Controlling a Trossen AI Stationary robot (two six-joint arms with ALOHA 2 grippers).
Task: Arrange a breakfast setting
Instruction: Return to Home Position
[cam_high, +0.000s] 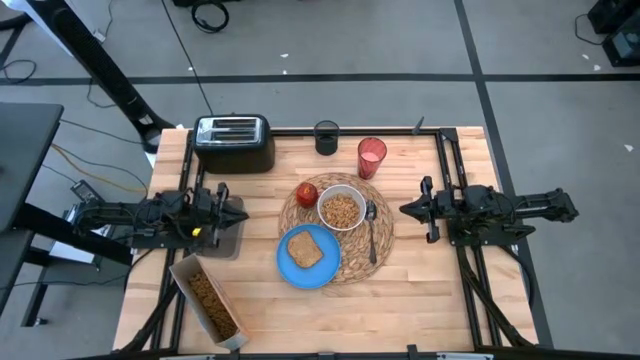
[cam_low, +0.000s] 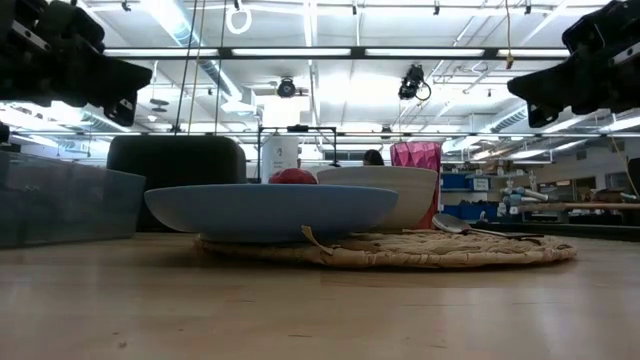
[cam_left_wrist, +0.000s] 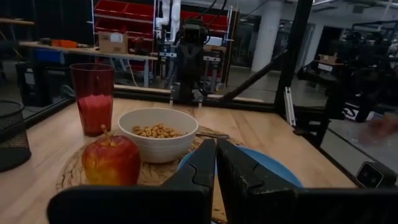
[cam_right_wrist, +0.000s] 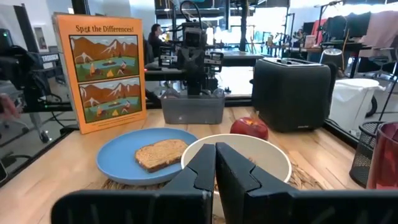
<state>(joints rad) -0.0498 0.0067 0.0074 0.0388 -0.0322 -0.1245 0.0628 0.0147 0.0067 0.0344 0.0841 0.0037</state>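
A round woven straw placemat (cam_high: 376, 245) lies at the table's middle. On it sit a white bowl (cam_high: 341, 209) of brown cereal, a red apple (cam_high: 306, 193), a metal spoon (cam_high: 371, 227) and part of a blue plate (cam_high: 308, 262) with a toast slice (cam_high: 304, 248). A translucent red cup (cam_high: 371, 157) stands at the mat's far right edge. My left gripper (cam_high: 241, 212) is shut and empty left of the mat. My right gripper (cam_high: 404, 208) is shut and empty right of it.
A black toaster (cam_high: 234, 143) and a dark mesh cup (cam_high: 326, 137) stand at the far edge. A grey tray (cam_high: 226, 240) lies under my left gripper. An open cereal box (cam_high: 208, 300) lies at the near left. Bare wood is at the near right.
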